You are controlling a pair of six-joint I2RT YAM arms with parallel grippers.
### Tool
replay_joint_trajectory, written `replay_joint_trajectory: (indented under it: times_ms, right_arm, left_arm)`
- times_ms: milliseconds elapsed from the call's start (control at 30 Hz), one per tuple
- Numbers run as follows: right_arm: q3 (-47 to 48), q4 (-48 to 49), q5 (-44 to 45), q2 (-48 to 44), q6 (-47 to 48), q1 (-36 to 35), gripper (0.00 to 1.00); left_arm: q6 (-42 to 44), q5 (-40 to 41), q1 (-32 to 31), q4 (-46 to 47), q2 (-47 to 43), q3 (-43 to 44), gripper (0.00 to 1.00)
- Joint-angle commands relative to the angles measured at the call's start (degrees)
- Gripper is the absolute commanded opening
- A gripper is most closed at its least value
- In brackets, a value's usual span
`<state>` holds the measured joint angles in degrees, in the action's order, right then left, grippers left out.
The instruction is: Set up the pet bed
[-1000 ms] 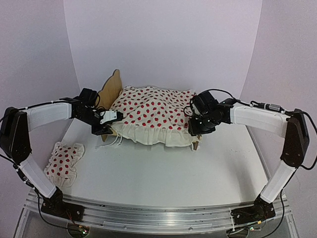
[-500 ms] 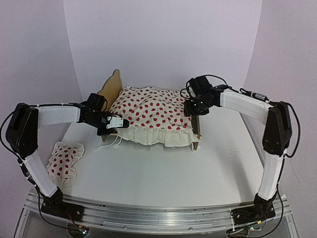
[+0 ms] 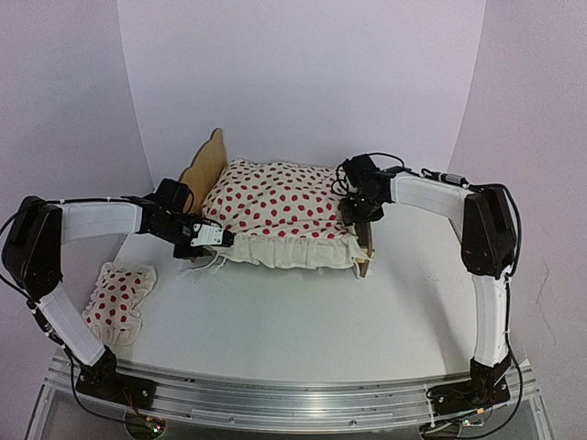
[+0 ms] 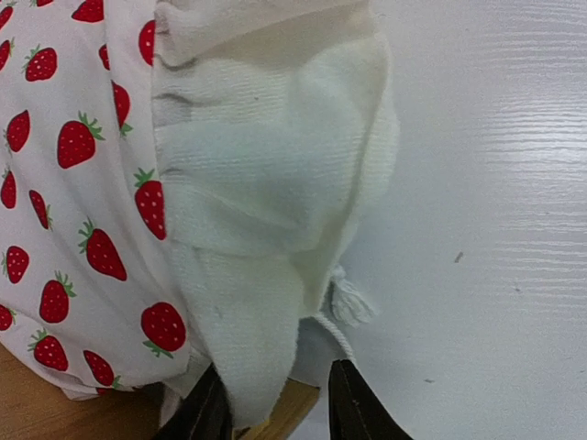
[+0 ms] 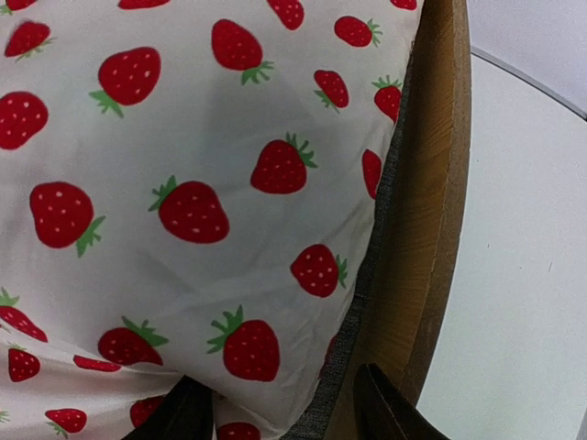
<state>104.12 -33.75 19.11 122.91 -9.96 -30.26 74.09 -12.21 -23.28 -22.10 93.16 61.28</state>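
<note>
- Top view, contents: one pet bed (image 3: pixel 207 170) stands towards the back of the surface (image 3: pixel 303 312), with its headboard on the left and its footboard (image 3: pixel 368 246) on the right. The frame holds one strawberry-print cloth (image 3: pixel 280 206), which covers the whole top. The cloth's cream ruffle (image 3: pixel 293 249) hangs over the near side.
- Top view, count: one pillow (image 3: pixel 117 298) in the same print lies on the surface at near left, well apart from the bed. There are two arms. The left arm (image 3: pixel 92 218) reaches the ruffle's left corner, and the right arm (image 3: pixel 426 192) reaches the cloth's right edge beside the footboard.
- Left wrist view: the left jaws are spread. One finger (image 4: pixel 209 412) touches the hanging ruffle corner (image 4: pixel 266 183). The other finger (image 4: pixel 353 408) stands just apart from it, with a strip of the wooden frame (image 4: pixel 307 396) showing between them.
- Right wrist view: the right jaws are spread over the cloth's right edge. Between the two fingers (image 5: pixel 385 403) lie the cloth's edge (image 5: pixel 183 183) and one dark grey mattress pad (image 5: pixel 367 275), which is seated inside the footboard (image 5: pixel 431 183).
</note>
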Motion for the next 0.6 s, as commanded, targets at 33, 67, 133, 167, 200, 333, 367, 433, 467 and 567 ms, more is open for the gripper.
replay_joint_trajectory:
  times_ms: [33, 67, 133, 167, 200, 333, 367, 433, 467, 567]
  right_arm:
    - [3.09, -3.13, -0.72, -2.51, 2.40, 1.47, 0.53]
    - [3.44, -3.13, -1.81, -3.39, 2.49, 1.47, 0.53]
    - [3.95, -3.14, -3.34, -5.49, 2.54, 1.51, 0.53]
    - [4.05, -3.11, -3.80, -6.66, 2.48, 1.49, 0.54]
    - [4.03, -3.10, -4.24, -8.12, 2.43, 1.49, 0.54]
    - [2.04, -3.08, -6.70, -13.30, 1.93, 1.45, 0.56]
    - [1.16, -3.02, -7.07, -14.49, 1.67, 1.48, 0.56]
    - [-1.07, -2.64, -7.95, -17.12, 1.10, 1.50, 0.56]
    - [-2.11, -2.39, -8.61, -18.26, 0.94, 1.50, 0.57]
    - [-5.54, -1.46, -12.31, -21.99, 0.16, 1.52, 0.57]
  left_arm:
    - [-2.39, -8.11, 1.14, -12.51, -7.72, 1.98, 0.48]
    - [-3.49, -10.04, 1.47, -14.67, -8.79, 3.19, 0.50]
    - [-6.21, -14.03, 2.71, -19.96, -10.77, 6.54, 0.56]
    - [-7.23, -15.78, 3.66, -22.80, -11.52, 8.37, 0.58]
    - [-8.10, -17.21, 4.51, -26.10, -12.54, 9.72, 0.60]
    - [-8.46, -15.99, 8.48, -37.67, -15.99, 10.27, 0.61]
    - [-8.83, -14.78, 10.01, -37.80, -17.90, 8.57, 0.60]
    - [-8.91, -12.06, 13.13, -36.63, -21.55, 4.75, 0.58]
    - [-8.48, -10.71, 14.34, -35.76, -23.82, 3.02, 0.57]
    - [-7.05, -4.62, 18.57, -31.96, -28.35, -3.28, 0.57]
